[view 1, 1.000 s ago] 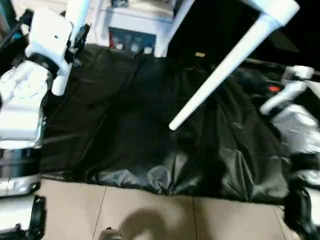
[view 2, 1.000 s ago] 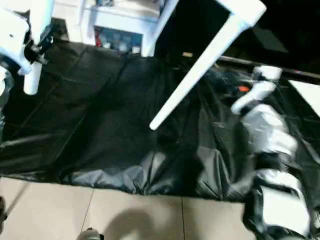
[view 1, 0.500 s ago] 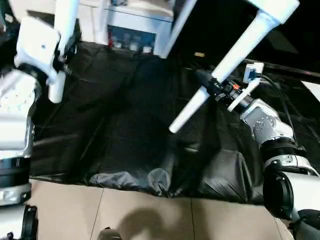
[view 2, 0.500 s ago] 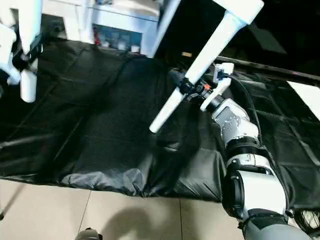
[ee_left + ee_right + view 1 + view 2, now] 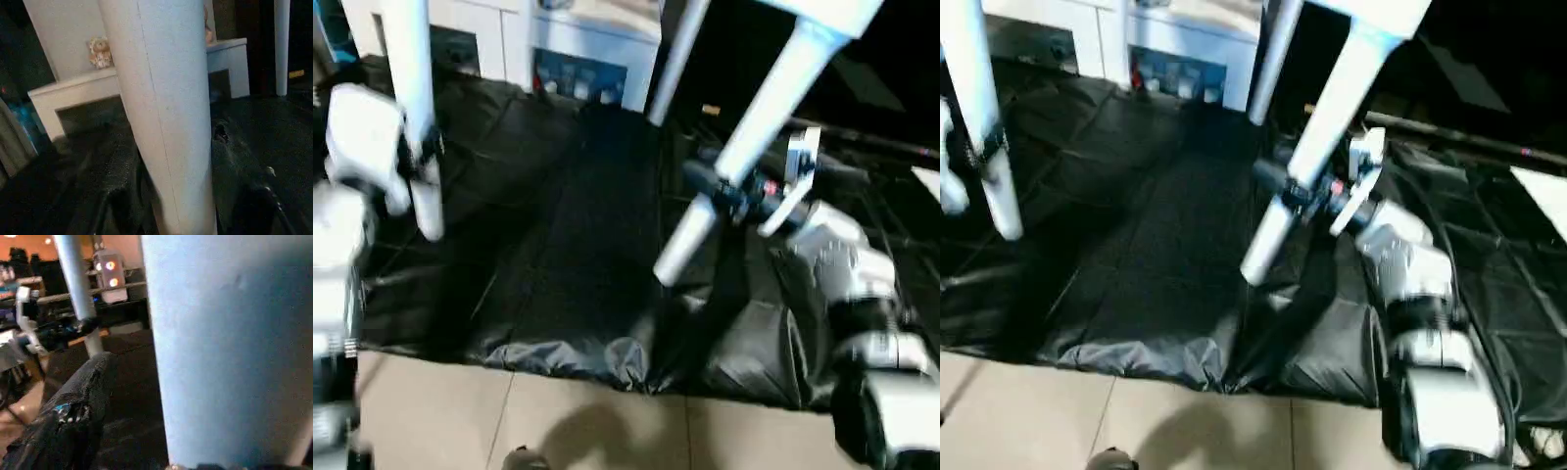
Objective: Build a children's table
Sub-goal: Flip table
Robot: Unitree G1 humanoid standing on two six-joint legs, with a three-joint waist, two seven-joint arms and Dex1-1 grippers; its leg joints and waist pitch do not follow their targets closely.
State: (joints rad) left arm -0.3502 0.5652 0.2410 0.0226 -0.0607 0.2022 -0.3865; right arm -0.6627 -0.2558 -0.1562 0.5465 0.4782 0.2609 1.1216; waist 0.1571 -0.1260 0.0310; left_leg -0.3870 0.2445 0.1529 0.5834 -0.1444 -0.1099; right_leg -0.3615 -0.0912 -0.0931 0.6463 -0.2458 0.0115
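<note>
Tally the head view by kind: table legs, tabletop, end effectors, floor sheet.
table leg: 3
tabletop: 1
end effector: 2 (left end effector, right end effector)
black sheet: 1
Total: 7

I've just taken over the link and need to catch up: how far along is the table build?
Legs look fitted: three tube legs hang from the raised table top. In hand: the left gripper holds the left leg, and the right gripper sits around the front leg, though a firm grip can't be confirmed. A rear leg shows behind; a fourth I can't confirm. Left: checking that one and standing the table on the black sheet.
</note>
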